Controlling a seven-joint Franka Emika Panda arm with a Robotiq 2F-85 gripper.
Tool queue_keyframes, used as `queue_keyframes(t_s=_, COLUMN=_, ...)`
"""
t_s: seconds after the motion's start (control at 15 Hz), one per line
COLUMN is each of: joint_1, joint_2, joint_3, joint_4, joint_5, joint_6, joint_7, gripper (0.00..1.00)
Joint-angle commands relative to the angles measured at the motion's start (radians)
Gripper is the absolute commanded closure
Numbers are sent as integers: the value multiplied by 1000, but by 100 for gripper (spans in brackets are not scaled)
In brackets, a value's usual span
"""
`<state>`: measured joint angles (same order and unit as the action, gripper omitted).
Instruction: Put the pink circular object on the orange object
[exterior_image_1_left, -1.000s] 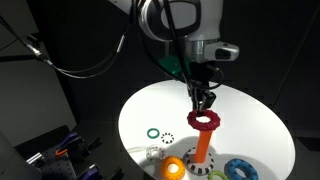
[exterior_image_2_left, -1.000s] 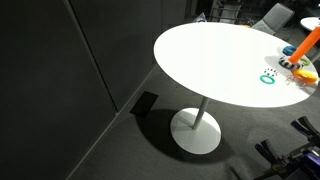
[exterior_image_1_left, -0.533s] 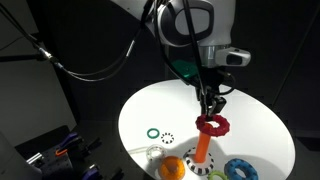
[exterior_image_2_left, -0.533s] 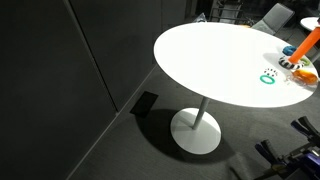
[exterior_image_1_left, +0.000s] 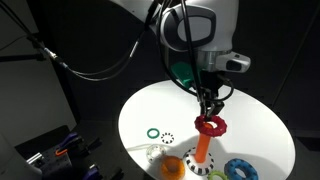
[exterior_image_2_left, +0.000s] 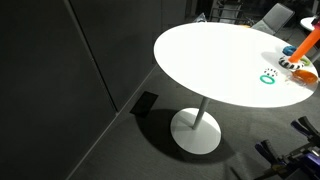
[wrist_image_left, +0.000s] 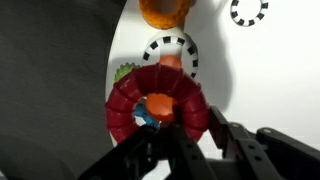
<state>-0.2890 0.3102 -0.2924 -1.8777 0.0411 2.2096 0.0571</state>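
My gripper (exterior_image_1_left: 208, 108) is shut on the pink-red ring (exterior_image_1_left: 211, 126) and holds it right at the top of the upright orange peg (exterior_image_1_left: 203, 150) near the table's front edge. In the wrist view the ring (wrist_image_left: 125, 105) surrounds the peg's orange top (wrist_image_left: 160, 106), which shows through its hole, and my fingers (wrist_image_left: 190, 140) grip the ring's near side. The peg's black-and-white base (wrist_image_left: 170, 48) shows beyond. In an exterior view the peg (exterior_image_2_left: 305, 42) shows with its base and some rings at the far right edge.
On the round white table (exterior_image_1_left: 150, 105) lie a thin green ring (exterior_image_1_left: 152, 133), a black-and-white dashed ring (exterior_image_1_left: 168, 138), a yellow-orange ring (exterior_image_1_left: 173, 166) and a blue ring (exterior_image_1_left: 240, 170). A green object (exterior_image_1_left: 181, 72) sits behind the gripper.
The gripper has moved only slightly with the pink ring, keeping it over the peg's top.
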Motion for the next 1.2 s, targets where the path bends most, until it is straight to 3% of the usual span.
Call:
queue_keyframes(t_s=0.0, joint_1=-20, joint_2=13, joint_3=16, joint_4=38, joint_5=37, joint_6=-33, joint_7=-8, gripper=90)
queue_keyframes(t_s=0.93, joint_1=-18, joint_2=22, joint_3=16, joint_4=14, joint_5=53, joint_6=-27, joint_7=-4, gripper=90)
queue_keyframes(t_s=1.0, joint_1=-18, joint_2=21, joint_3=16, joint_4=13, joint_5=52, joint_6=-25, joint_7=-6, gripper=86)
queue_keyframes(t_s=1.07, joint_1=-18, joint_2=20, joint_3=16, joint_4=11, joint_5=51, joint_6=-22, joint_7=-6, gripper=45)
queue_keyframes(t_s=1.13, joint_1=-18, joint_2=19, joint_3=16, joint_4=9, joint_5=52, joint_6=-22, joint_7=-6, gripper=44)
